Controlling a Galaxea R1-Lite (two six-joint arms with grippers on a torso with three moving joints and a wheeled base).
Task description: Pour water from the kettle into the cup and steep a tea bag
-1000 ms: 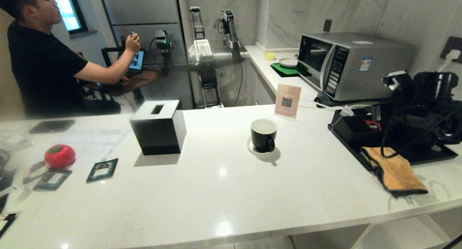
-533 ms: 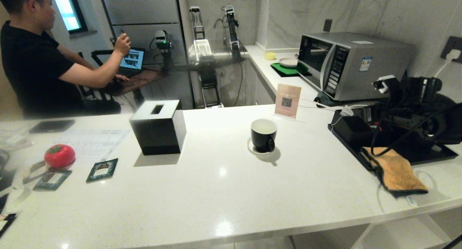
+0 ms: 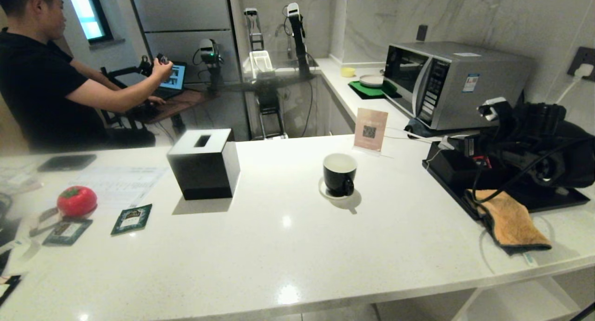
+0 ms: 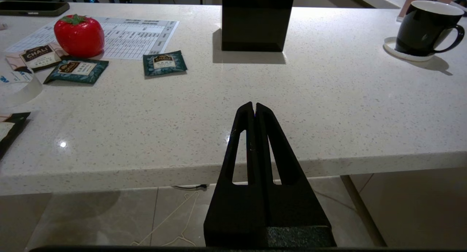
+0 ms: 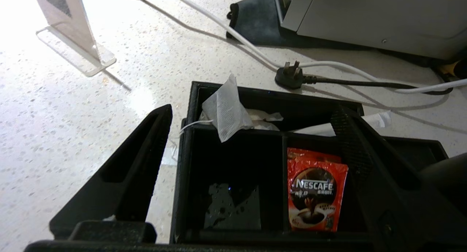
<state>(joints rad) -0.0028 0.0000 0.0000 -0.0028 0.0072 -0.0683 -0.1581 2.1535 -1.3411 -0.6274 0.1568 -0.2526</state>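
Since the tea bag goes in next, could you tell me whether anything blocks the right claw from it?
Nothing visible does: the right claw hangs open over the black organiser box, with the white tea bag uncovered at its far edge.

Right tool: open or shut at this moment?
Open. The right tool has its fingers spread wide above the black box, holding nothing.

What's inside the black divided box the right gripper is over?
In the black divided box: a white tea bag leaning at the back wall, a red Nescafe sachet in the neighbouring compartment. The right gripper fingers, spread, cover the box's outer edges.
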